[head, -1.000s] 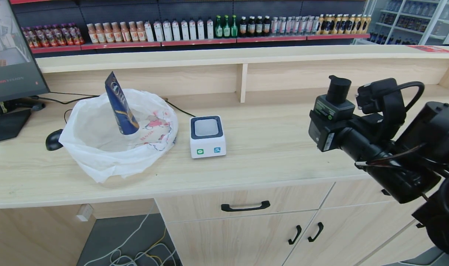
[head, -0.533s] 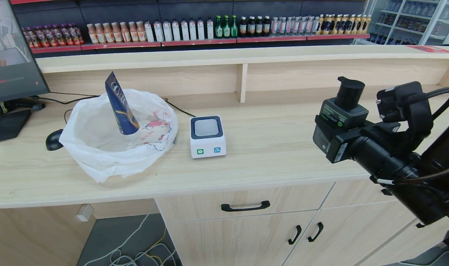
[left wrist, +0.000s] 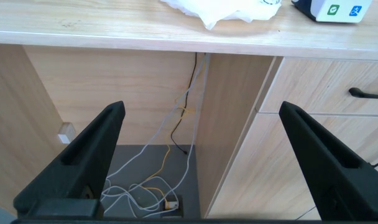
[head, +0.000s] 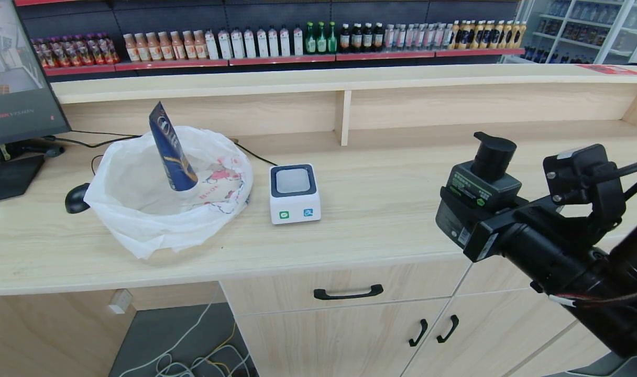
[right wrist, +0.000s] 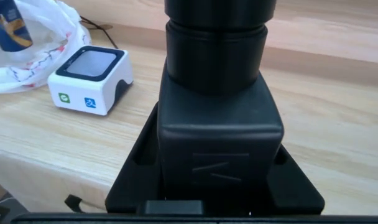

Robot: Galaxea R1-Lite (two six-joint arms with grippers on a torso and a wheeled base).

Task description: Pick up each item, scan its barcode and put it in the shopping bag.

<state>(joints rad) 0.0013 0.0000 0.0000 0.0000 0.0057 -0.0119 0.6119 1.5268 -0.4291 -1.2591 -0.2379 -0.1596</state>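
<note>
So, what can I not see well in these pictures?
- Barcode of the black bottle: too small in the head view; the right wrist view shows a side without one.
- Bottom of the shopping bag: hidden by its own near wall, head view.
- Monitor: cut off by the head view's left edge.

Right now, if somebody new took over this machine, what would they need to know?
Left gripper: open, empty, low in front of the cabinets under the counter.
Right gripper: shut on a dark bottle, held upright at the counter's right side, apart from the scanner.
Bag: on the counter left of the scanner, with a blue tube leaning inside it.
Done: tube bagged.
Left: the bottle goes into the bag. Whether it has been scanned cannot be told, so scan it first.
</note>
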